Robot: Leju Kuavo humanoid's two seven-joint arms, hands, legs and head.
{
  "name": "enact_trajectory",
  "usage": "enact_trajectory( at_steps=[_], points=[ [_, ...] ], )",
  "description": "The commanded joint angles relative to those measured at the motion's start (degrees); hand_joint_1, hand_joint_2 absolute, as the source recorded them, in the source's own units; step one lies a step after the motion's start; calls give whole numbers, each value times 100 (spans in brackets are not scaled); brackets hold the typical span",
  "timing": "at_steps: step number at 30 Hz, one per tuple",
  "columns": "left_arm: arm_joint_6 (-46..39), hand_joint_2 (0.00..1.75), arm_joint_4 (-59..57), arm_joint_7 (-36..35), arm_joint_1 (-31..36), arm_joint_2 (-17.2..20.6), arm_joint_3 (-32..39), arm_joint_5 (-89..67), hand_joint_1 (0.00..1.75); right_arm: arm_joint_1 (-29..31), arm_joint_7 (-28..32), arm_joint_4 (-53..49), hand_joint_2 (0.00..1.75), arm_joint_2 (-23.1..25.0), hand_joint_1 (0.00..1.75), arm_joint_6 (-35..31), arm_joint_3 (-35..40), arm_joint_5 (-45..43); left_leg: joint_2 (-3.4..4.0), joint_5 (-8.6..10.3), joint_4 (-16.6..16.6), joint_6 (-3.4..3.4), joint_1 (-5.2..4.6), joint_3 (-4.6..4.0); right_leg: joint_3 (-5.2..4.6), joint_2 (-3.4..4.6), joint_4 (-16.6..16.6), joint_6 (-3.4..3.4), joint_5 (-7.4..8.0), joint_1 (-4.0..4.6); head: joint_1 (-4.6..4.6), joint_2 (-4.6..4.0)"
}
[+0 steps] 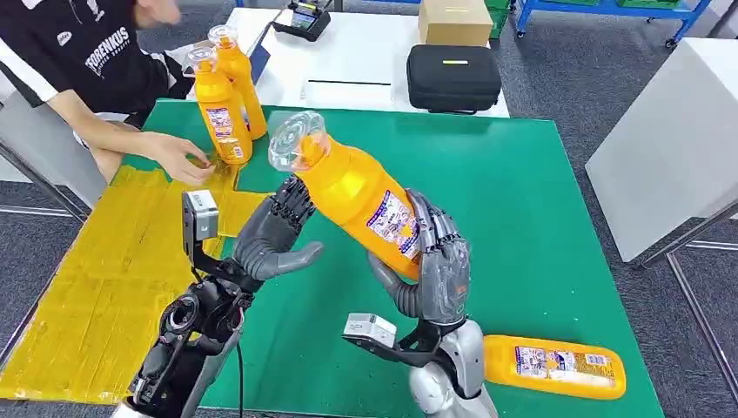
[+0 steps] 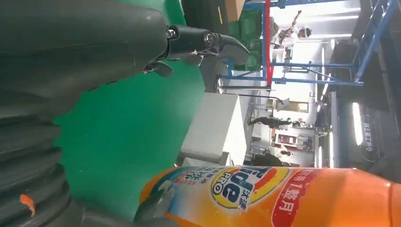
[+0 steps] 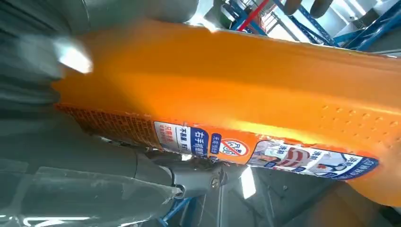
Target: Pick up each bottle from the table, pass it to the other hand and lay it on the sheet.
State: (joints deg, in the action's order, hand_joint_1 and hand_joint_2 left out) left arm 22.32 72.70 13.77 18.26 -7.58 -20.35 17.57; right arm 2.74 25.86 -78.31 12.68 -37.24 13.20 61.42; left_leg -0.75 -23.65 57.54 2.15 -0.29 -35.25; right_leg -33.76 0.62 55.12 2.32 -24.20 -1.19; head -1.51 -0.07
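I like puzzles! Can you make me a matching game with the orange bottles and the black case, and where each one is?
Things:
1. bottle with the clear cap
2. bottle near the table's front edge
3. two bottles by the person's hand
4. black case

Places:
A. lying flat on the green mat
B. on the white table
C. held tilted in the right robot hand
D. standing upright

Pairs: 1-C, 2-A, 3-D, 4-B

You're looking at an orange bottle (image 3: 246, 90) stretched across the frame, its label strip (image 3: 265, 153) along the lower edge. Your right hand (image 3: 94, 165) grips it from the left, a grey finger beneath. Blue racking (image 3: 359, 28) sits upper right.
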Motion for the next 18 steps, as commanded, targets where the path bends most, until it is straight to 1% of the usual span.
enact_trajectory(
  at_steps=[1,4,6,7,8,9,10,11,14,16,17,18],
  points=[
    [-80,175,-102,-59,270,216,-182,304,0,273,-423,658,175,-199,175,-276,441,112,13,-12,-1,-16,7,31,29,1,-4,-15,-8,8,0,0],
    [-105,175,-86,-61,292,239,-213,310,0,343,-611,809,175,-240,175,-276,543,246,10,-4,-3,-9,5,13,13,4,-5,-8,0,6,-2,0],
    [-115,175,-95,-61,281,246,-219,309,0,379,-658,877,175,-261,175,-276,567,228,14,-15,-2,-18,6,36,35,2,-3,-16,-11,8,-2,0],
    [-121,175,-99,-61,276,245,-221,307,0,400,-705,913,175,-276,175,-276,583,242,11,-8,-3,-12,5,24,23,2,-5,-12,-5,7,0,0],
    [-121,175,-99,-61,276,245,-221,307,0,400,-705,913,175,-276,175,-276,583,242,12,-13,-3,-17,6,35,35,0,-5,-16,-10,8,0,0],
    [-128,175,-106,-63,270,244,-226,306,0,440,-750,986,175,-308,175,-276,620,229,10,-8,-4,-11,4,22,21,2,-5,-11,-4,5,-2,0],
    [-139,175,-97,-60,267,248,-224,307,0,489,-822,1067,175,-348,175,-251,684,183,17,-15,-2,-16,6,36,34,6,-5,-15,-9,8,-2,0],
    [-146,175,-89,-59,260,247,-219,306,0,508,-877,1106,175,-365,175,-238,714,174,12,-9,-3,-12,5,24,24,4,-6,-11,-5,6,0,0],
    [-152,175,-70,-57,246,251,-213,307,0,523,-912,1151,175,-384,175,-259,746,173,14,-14,-2,-16,6,35,35,3,-4,-15,-10,7,-2,0],
    [-152,175,-70,-57,246,251,-213,307,0,523,-912,1151,175,-384,175,-259,746,173,7,-4,-4,-8,3,14,15,2,-5,-8,-2,4,-2,0],
    [-152,175,-70,-57,246,251,-213,307,0,523,-912,1151,175,-384,175,-259,746,173,12,-12,-2,-14,5,29,28,2,-3,-13,-8,6,0,0],
    [-163,175,-60,-43,239,241,-200,305,0,546,-1116,1203,175,-425,175,-140,816,207,8,-8,-2,-11,5,20,21,1,-4,-11,-5,6,-2,0]
  ],
)
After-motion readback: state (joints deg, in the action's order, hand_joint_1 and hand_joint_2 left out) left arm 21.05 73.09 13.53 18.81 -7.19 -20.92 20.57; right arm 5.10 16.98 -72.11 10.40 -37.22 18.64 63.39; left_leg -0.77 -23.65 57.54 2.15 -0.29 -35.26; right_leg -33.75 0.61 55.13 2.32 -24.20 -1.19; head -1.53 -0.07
